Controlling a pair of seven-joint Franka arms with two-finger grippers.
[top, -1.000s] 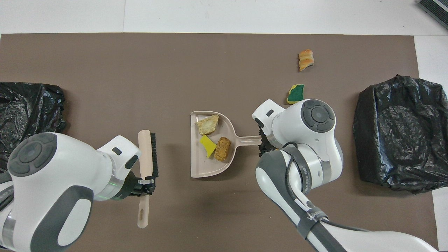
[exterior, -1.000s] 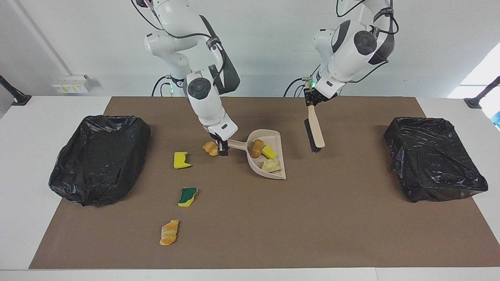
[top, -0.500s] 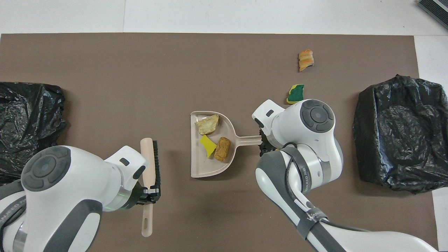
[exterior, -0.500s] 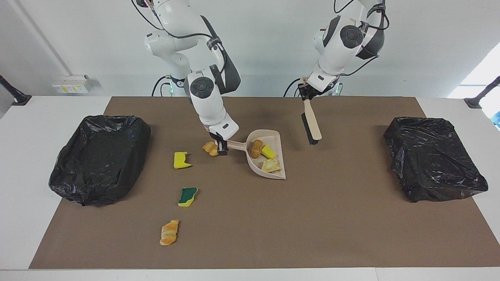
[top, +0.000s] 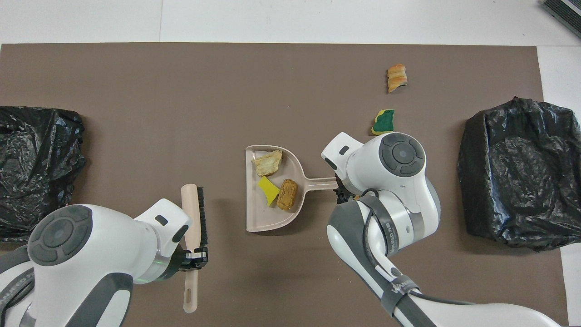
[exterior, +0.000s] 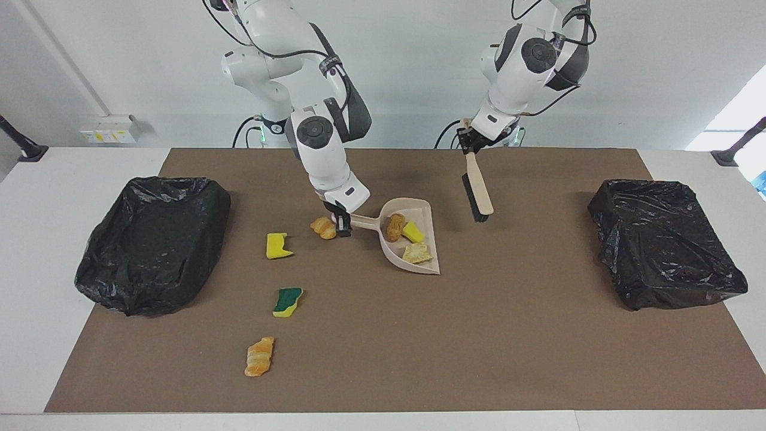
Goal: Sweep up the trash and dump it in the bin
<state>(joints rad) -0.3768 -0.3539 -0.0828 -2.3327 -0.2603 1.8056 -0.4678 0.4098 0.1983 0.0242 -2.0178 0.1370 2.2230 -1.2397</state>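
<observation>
The right hand (exterior: 342,226) gripped the dustpan (exterior: 413,239), mid-counter, holding three trash pieces (exterior: 394,227). The left hand (exterior: 467,145) held the brush (exterior: 477,191), at its eight o'clock. Tilting could spill them.

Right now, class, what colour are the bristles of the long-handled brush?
Black, on the beige long-handled brush; the overhead view shows them best.
</observation>
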